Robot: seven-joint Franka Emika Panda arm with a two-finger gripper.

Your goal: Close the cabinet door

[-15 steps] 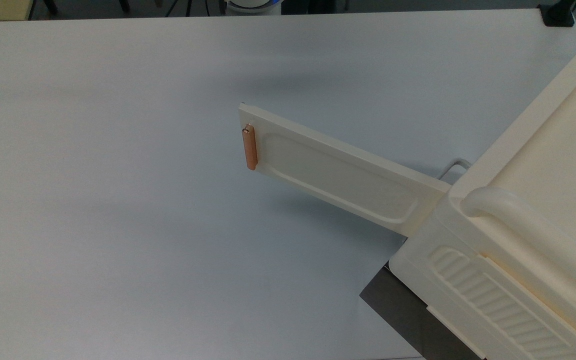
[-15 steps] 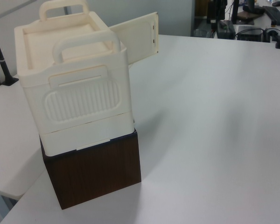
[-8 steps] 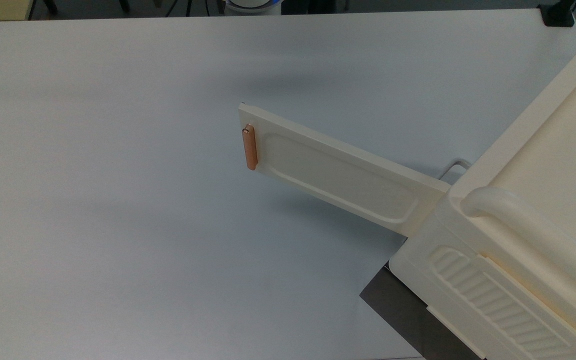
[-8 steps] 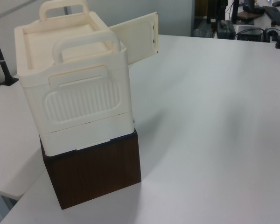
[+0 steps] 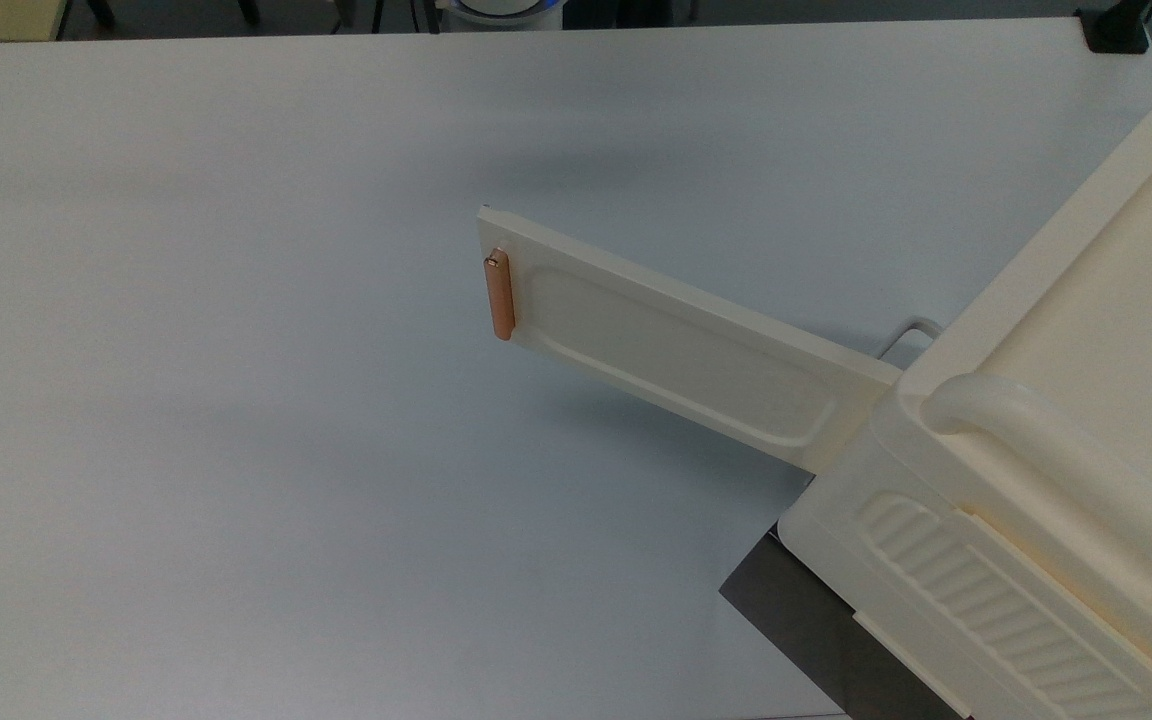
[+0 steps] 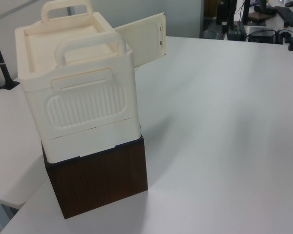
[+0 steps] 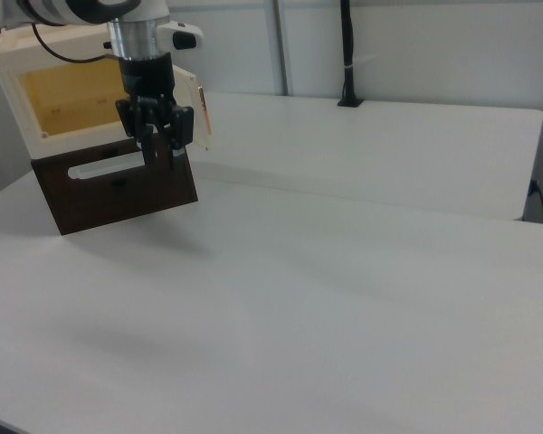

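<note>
The cabinet is a boxy cream plastic unit at the top view's right, with a ribbed side panel and a thick rounded top rail. The cabinet door stands swung wide open, reaching toward the top view's left, with a copper-orange bar handle at its free end. In the left view the cabinet is near and the cabinet door juts out behind it. In the right view my gripper hangs pointing down in front of the cabinet, close beside the door's free edge.
The cabinet rests on a dark brown wooden box at the corner of the white table. A wire loop foot shows behind the door. A black pole is clamped at the table's far edge.
</note>
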